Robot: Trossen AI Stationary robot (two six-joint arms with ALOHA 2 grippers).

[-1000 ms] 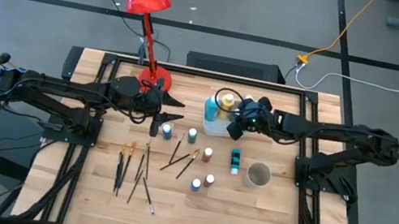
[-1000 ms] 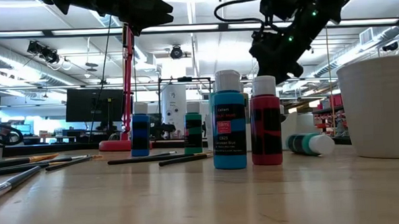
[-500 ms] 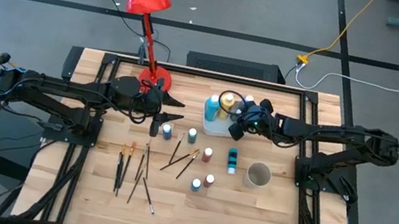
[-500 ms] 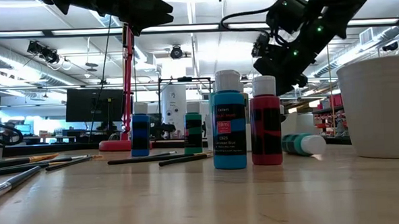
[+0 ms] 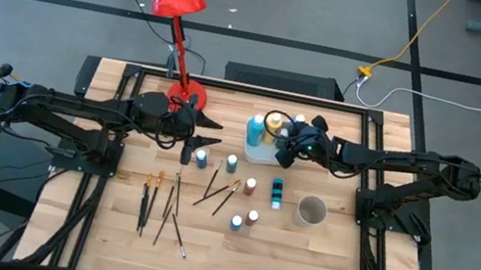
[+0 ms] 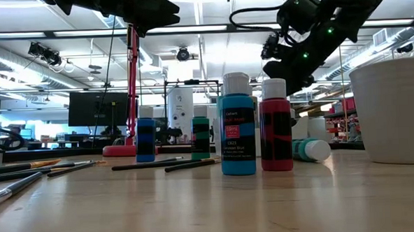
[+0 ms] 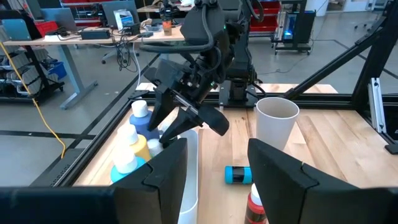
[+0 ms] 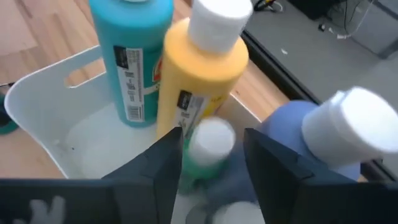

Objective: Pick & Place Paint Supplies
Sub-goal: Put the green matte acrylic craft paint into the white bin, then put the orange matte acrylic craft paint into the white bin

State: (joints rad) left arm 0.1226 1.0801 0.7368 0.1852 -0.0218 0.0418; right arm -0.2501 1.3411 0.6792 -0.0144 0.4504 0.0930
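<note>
My right gripper (image 5: 284, 149) (image 8: 211, 142) is over the white bin (image 5: 262, 158), which holds upright teal (image 8: 132, 37), yellow (image 8: 202, 68) and blue (image 8: 311, 137) bottles. It is part open around a small green bottle with a white cap (image 8: 210, 138). My left gripper (image 5: 211, 142) (image 7: 216, 149) waits open above the table, left of the bin. On the table stand blue (image 5: 201, 158), green (image 5: 232, 162) and red (image 5: 250, 186) bottles and two more (image 5: 243, 220). A teal bottle (image 5: 276, 193) lies on its side. Several brushes (image 5: 165, 199) lie flat. My right gripper has the small green bottle between its two open fingers, just under the white cap (image 8: 202, 167). The fingers come from above, slanting down into the bin. The bottle is upright among the other bottles. Whether its base touches the bin floor is hidden.
A white cup (image 5: 311, 210) stands right of the lying teal bottle. The red lamp's base (image 5: 188, 96) sits near the far edge, behind my left arm. The brushes and standing bottles fill the table's middle. Bare wood lies along the near edge.
My right gripper has moved a little toward the table's left, over the bin. The lying teal bottle has rolled slightly toward the left. My left arm has kept still.
</note>
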